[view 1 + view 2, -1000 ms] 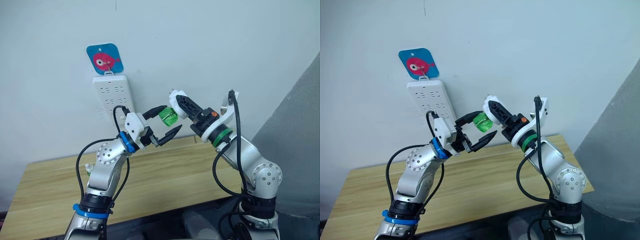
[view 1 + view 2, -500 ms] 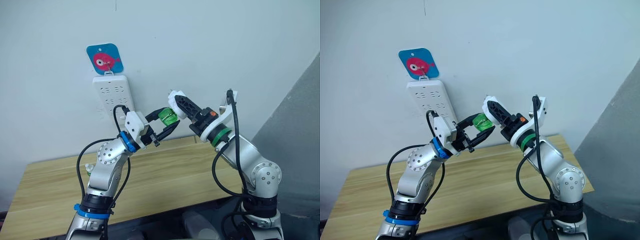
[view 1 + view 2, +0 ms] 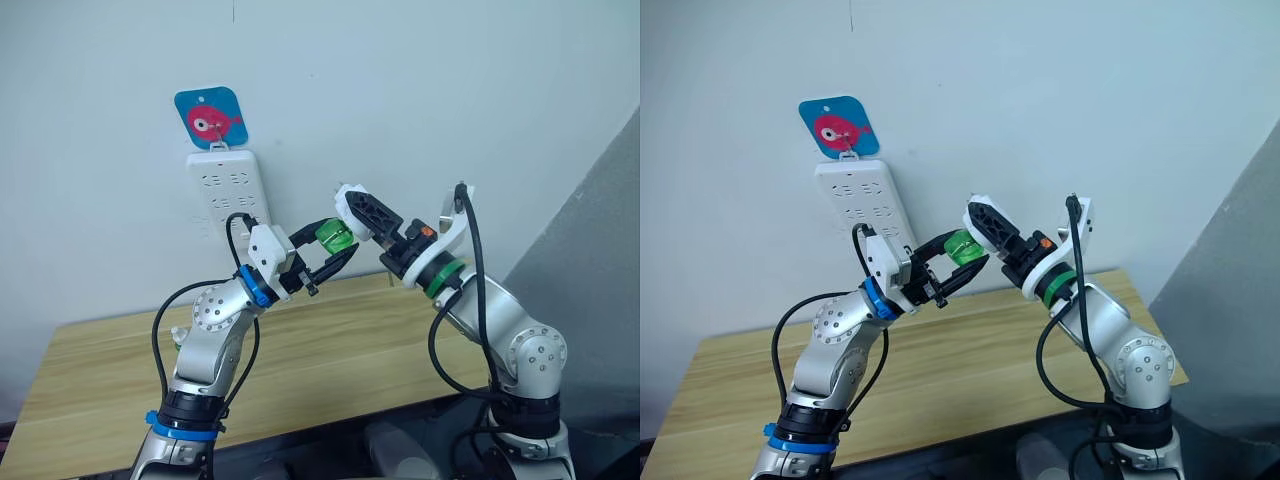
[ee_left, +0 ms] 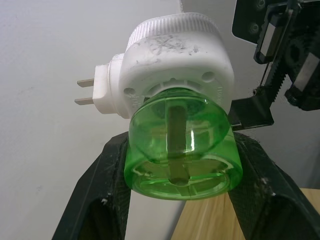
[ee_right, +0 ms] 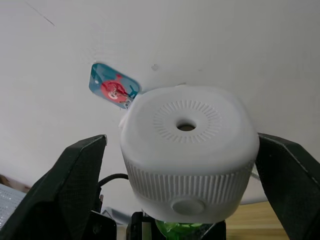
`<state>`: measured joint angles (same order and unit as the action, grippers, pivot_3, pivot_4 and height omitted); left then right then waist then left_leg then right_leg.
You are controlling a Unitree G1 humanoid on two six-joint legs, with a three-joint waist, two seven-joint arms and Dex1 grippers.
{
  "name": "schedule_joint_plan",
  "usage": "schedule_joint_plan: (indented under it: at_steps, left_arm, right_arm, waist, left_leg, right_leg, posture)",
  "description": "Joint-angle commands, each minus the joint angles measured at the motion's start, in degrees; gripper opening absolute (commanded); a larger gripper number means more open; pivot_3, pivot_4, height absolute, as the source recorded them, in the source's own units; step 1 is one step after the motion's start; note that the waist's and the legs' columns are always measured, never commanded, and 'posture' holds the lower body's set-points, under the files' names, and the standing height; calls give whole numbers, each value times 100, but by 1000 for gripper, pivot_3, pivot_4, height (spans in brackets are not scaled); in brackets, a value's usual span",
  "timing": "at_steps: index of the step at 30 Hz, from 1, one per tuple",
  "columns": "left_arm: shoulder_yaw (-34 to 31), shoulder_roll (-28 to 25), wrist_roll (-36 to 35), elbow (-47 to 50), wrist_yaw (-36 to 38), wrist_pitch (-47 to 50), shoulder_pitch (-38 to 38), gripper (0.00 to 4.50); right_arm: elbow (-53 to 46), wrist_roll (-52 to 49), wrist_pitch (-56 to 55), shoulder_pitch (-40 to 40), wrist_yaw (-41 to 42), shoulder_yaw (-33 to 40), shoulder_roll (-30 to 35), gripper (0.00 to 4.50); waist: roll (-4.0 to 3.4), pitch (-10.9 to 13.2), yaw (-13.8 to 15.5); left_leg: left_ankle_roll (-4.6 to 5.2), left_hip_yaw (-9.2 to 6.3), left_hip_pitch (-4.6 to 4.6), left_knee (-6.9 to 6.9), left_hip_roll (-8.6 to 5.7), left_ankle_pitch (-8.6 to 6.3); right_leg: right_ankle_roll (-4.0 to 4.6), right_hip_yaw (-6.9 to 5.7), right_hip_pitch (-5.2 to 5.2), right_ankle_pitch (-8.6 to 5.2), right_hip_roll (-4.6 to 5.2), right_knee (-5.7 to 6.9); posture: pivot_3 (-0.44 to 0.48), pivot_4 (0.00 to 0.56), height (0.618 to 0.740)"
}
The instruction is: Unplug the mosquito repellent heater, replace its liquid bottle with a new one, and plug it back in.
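the heater (image 4: 175, 65) is held up in the air above the tabletop (image 3: 330, 340), off the power strip (image 3: 228, 195) on the wall — the right gripper (image 3: 352, 208) is open around its white body. the left gripper (image 3: 330, 248) has its fingers closed around the green bottle (image 4: 182, 150) underneath it.

Both arms are silver metal with round joints and looping black cables. A blue ring sits behind the black fingers (image 3: 322, 221) of the left gripper (image 3: 334, 245); a green ring sits behind the right gripper (image 3: 352, 205).
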<state>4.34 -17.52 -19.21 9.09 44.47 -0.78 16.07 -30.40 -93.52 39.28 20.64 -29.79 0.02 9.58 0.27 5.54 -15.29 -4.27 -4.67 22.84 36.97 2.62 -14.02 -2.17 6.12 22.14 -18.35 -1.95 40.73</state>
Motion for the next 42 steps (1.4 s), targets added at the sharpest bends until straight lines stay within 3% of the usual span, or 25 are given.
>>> schedule_joint_plan:
  at_steps: [1,6,10,16,21,27,42]
  left_arm:
    - [-101,-131,-106,104,173,-175,47,2238]
    - [-88,-533,-178,-53,883,-455,12,2238]
    - [-99,-896,-285,-251,1433,-511,-59,2238]
    - [-12,-1339,-224,-446,2388,-1255,-218,2238]
    - [77,-1422,-155,-405,2755,-1805,-412,2238]
    - [141,-1425,-83,-291,2701,-2017,-551,2238]
    - [205,-1442,-2,-99,2477,-2026,-618,2238]
  right_arm:
    - [-316,-645,140,-151,333,235,544,4500]
    - [-233,-1767,884,-590,1358,683,2312,4500]
    - [20,-1948,1583,-977,2655,1051,3556,4500]
    - [361,-1948,2099,-1099,3660,1001,4592,4500]
    - [624,-1940,2167,-656,3441,268,4658,4500]
    - [885,-1948,2200,-90,3304,-411,4341,4500]
    - [983,-1948,2191,398,3086,-1072,3595,4500]
  waist:
    - [0,0,8]
    - [2,3,71]
    - [7,6,89]
    - [20,15,96]
    - [29,28,100]
    - [35,57,145]
    - [23,105,419]
  left_leg:
    - [0,-1,0,-1,0,0]
    - [1,3,-1,-1,-1,0]
    - [2,12,-7,-3,1,-1]
    - [7,31,-11,-3,6,3]
    - [7,39,-9,-6,9,2]
    - [7,41,4,-6,8,2]
    - [9,39,10,-15,11,1]
  right_leg:
    - [0,0,0,0,0,0]
    - [1,2,0,-1,0,-2]
    - [0,12,-2,-2,-5,-5]
    - [-3,87,-4,-4,-46,-9]
    - [-4,105,-4,-4,-52,-25]
    - [-9,116,-4,-2,-54,-48]
    - [-10,112,-4,-1,-54,-73]
  posture:
    - [-252,43,740]
    - [-252,50,740]
    - [-245,60,740]
    - [-235,73,740]
    - [-228,80,740]
    - [-204,94,740]
    - [-177,103,740]
